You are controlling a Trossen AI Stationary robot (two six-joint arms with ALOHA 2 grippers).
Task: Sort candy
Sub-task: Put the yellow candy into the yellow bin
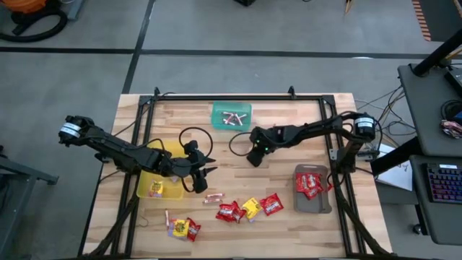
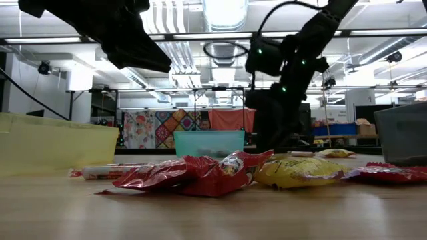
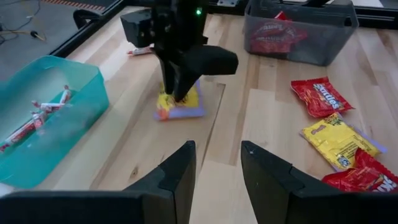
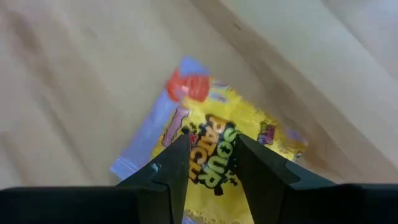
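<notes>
the right claw [image 4: 208, 163] hovers spread just above a yellow sour-candy packet with purple edges [image 4: 214, 149] lying flat on the wooden table [image 1: 289, 224] near the teal tray [image 1: 231, 115]; nothing is grasped. the release is done: next it likely draws away. the left claw [image 3: 216, 167] waits released beside the yellow tray [image 1: 160, 189].

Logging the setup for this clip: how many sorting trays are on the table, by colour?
Yellow tray: 1
Teal tray: 1
Grey tray: 1
Total: 3
</notes>
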